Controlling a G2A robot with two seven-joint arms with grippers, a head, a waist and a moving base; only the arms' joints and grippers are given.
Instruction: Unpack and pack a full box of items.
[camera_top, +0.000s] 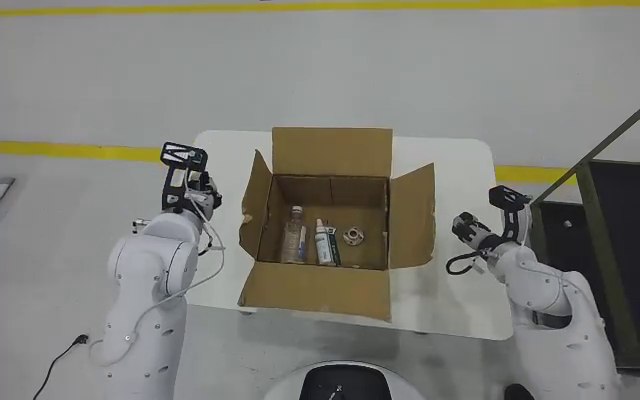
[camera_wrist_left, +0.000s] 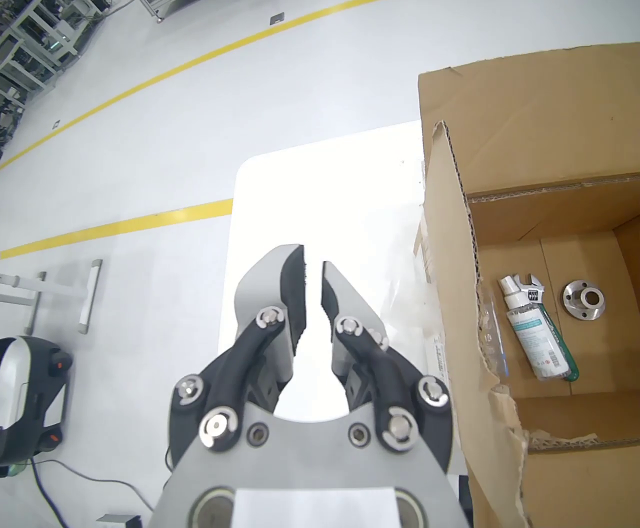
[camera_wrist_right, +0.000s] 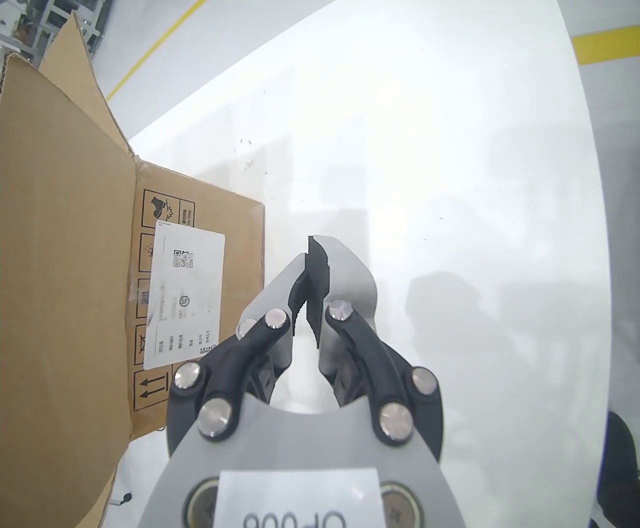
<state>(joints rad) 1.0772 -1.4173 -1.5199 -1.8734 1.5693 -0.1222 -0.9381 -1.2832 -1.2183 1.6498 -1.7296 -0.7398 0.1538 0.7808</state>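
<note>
Your box (camera_top: 332, 152) sits mid-table (camera_top: 455, 170), all four flaps open. Inside lie a clear bottle (camera_top: 294, 235), a white bottle with a teal label (camera_wrist_left: 530, 330) resting on a green-handled wrench (camera_wrist_left: 532, 290), and just beside them a round metal flange (camera_wrist_left: 583, 299). Your left claw (camera_wrist_left: 312, 270) hangs beside the box's left flap, barely open and holding nothing. Your right claw (camera_wrist_right: 312, 255) is closed, pads touching, empty, over the table near the box's right side. That side carries a white shipping label (camera_wrist_right: 182, 300) and handling symbols.
</note>
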